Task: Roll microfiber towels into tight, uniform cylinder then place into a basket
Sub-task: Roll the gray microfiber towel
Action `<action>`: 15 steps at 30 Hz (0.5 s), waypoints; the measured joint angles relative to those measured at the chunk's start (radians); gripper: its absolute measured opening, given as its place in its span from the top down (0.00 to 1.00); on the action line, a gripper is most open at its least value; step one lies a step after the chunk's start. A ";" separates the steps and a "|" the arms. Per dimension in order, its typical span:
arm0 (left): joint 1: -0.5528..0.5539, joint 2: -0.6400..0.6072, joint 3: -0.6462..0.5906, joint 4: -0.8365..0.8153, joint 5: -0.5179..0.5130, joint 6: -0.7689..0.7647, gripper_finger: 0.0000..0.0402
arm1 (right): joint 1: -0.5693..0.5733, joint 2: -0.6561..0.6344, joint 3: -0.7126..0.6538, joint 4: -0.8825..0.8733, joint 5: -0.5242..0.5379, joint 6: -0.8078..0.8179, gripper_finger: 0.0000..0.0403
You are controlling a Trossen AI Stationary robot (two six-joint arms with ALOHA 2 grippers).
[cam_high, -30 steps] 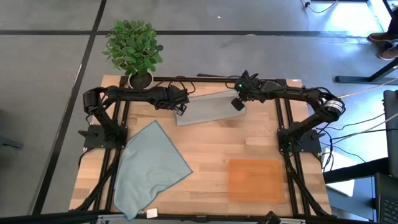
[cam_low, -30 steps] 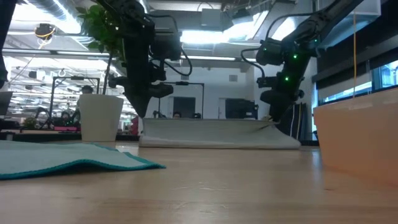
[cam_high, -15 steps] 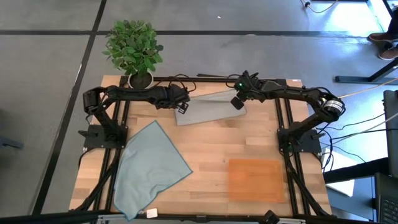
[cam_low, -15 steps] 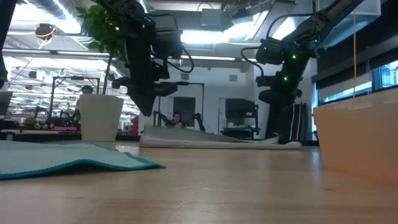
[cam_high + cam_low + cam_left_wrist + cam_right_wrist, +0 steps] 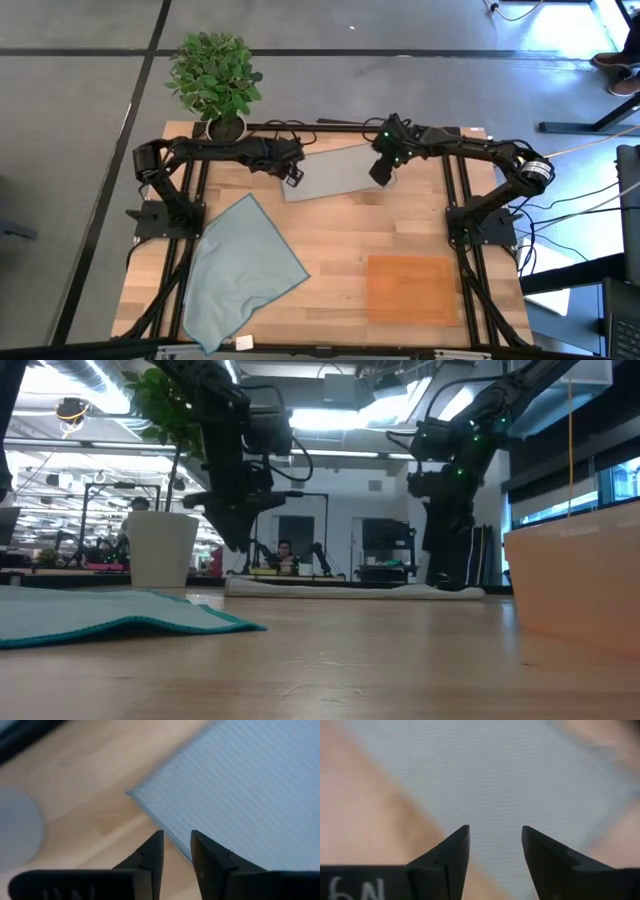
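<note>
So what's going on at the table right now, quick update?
Left gripper and right gripper open, nothing held. Grey towel flat between them. Blue towel and basket untouched. Nothing in the way.

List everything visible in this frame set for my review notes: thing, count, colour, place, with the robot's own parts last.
grey towel: 1, light grey, lying flat at the table's far edge, between the two grippers
blue towel: 1, pale blue-grey, spread flat on the near left part of the table
basket: 1, orange-brown, near right part of the table, holding nothing
plant: 1, green leaves in a white pot, far left corner
table: 1, pale wood with a black frame
left gripper: 1, dark, open, above the grey towel's left end
right gripper: 1, dark, open, above the grey towel's right end
</note>
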State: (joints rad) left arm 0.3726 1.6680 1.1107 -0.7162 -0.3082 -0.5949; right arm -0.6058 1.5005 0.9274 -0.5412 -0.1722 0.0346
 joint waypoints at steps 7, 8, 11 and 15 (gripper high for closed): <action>-0.052 0.000 -0.001 0.019 0.068 0.093 0.80 | 0.055 0.000 -0.051 -0.023 -0.117 0.029 0.55; -0.057 0.000 -0.007 0.040 0.067 0.096 0.80 | 0.062 0.000 -0.064 -0.017 -0.093 0.038 0.55; -0.070 0.016 -0.035 0.105 0.067 0.111 0.80 | 0.070 0.000 -0.098 0.009 -0.042 0.042 0.55; -0.076 0.047 -0.075 0.179 0.068 0.101 0.80 | 0.070 0.000 -0.123 0.019 0.024 0.043 0.55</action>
State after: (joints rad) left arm 0.2970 1.7150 1.0361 -0.5372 -0.2405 -0.4938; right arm -0.5354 1.5005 0.8046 -0.5225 -0.1485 0.0772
